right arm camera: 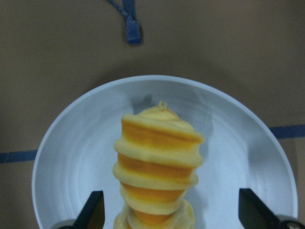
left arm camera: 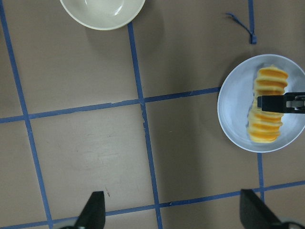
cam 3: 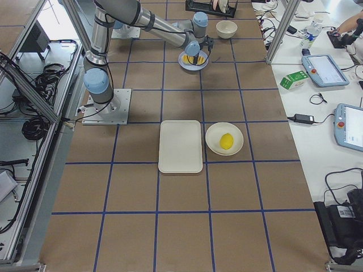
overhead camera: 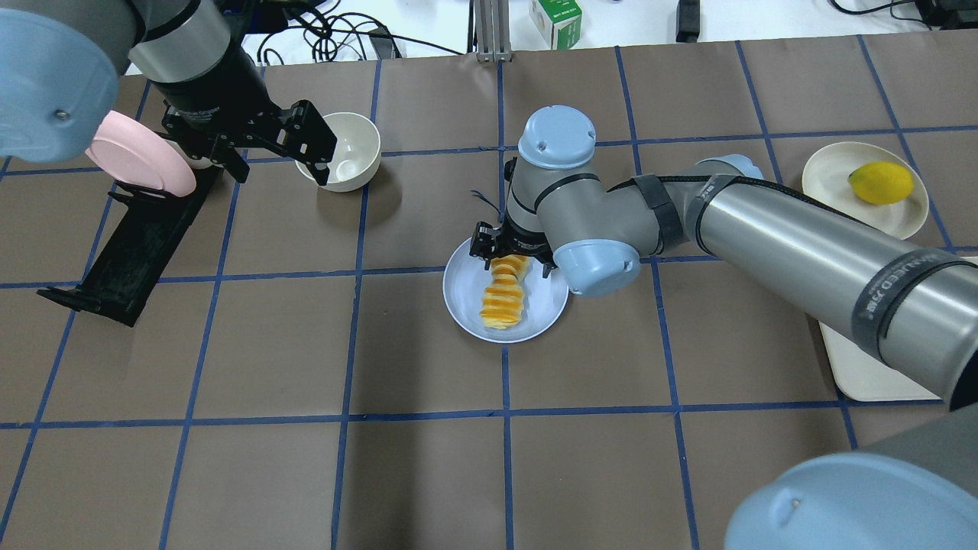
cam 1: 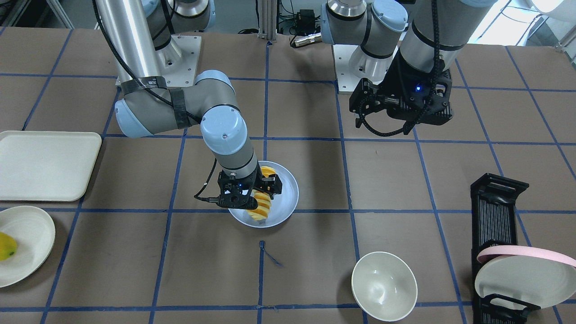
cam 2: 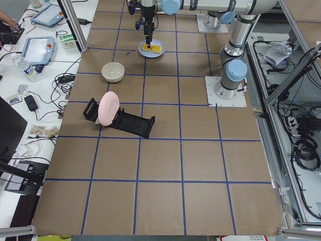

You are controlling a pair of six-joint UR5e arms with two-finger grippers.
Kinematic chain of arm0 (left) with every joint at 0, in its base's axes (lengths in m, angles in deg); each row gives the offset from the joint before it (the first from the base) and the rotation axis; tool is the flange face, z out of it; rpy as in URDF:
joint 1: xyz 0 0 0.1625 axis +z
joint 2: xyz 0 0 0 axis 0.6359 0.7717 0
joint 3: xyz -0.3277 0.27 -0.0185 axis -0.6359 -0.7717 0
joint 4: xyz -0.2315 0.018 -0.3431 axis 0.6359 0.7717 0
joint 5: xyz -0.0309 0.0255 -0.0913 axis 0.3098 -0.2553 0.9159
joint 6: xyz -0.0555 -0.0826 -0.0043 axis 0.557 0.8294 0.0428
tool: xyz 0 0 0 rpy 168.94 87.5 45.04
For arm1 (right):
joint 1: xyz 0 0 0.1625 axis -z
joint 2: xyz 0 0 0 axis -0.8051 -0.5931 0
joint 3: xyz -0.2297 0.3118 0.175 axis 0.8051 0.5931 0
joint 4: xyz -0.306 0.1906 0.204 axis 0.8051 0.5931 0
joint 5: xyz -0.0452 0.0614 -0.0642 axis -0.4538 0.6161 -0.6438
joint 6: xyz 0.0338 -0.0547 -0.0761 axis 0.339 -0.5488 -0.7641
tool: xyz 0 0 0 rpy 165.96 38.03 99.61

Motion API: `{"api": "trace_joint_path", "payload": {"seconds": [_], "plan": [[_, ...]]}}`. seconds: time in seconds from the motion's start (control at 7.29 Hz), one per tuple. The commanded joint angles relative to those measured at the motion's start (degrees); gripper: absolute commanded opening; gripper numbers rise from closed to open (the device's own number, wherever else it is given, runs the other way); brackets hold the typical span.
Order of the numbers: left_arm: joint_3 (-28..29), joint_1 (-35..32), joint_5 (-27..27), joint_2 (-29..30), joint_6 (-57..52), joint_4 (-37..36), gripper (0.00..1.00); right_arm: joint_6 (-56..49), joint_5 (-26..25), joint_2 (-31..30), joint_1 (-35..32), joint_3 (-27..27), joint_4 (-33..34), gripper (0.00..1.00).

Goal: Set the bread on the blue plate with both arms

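Note:
The bread [overhead camera: 504,294] is a row of orange-yellow slices lying on the blue plate [overhead camera: 466,294] at mid-table. It also shows in the front view [cam 1: 262,208] on that plate [cam 1: 288,193]. My right gripper [overhead camera: 513,260] hangs just over the far end of the bread. In the right wrist view its fingers [right arm camera: 93,210] stand wide on either side of the bread [right arm camera: 157,162] without touching it, so it is open. My left gripper [overhead camera: 279,172] is open and empty, high above the table near the white bowl. Its wrist view shows the bread [left arm camera: 268,107] and the plate [left arm camera: 233,109].
A white bowl [overhead camera: 340,149] stands at the far left. A black dish rack [overhead camera: 134,252] holds a pink-rimmed plate [overhead camera: 137,153]. At the right are a white plate [overhead camera: 829,172] with a yellow fruit [overhead camera: 880,183] and a white tray [overhead camera: 863,367].

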Motion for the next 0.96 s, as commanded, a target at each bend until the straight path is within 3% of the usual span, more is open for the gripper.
{"api": "trace_joint_path", "payload": {"seconds": [0.0, 0.41, 0.82], "plan": [[0.0, 0.7, 0.0, 0.1, 0.0, -0.2, 1.0, -1.0, -0.2, -2.2, 1.6, 2.0, -2.3, 1.0], [0.0, 1.2, 0.0, 0.1, 0.0, -0.2, 1.0, -19.5, -4.2, -13.8, 13.8, 5.1, -22.9, 1.0], [0.0, 1.2, -0.1, 0.1, -0.2, -0.2, 1.0, -32.2, -8.1, -24.9, 21.6, 6.7, -33.0, 1.0]]}}
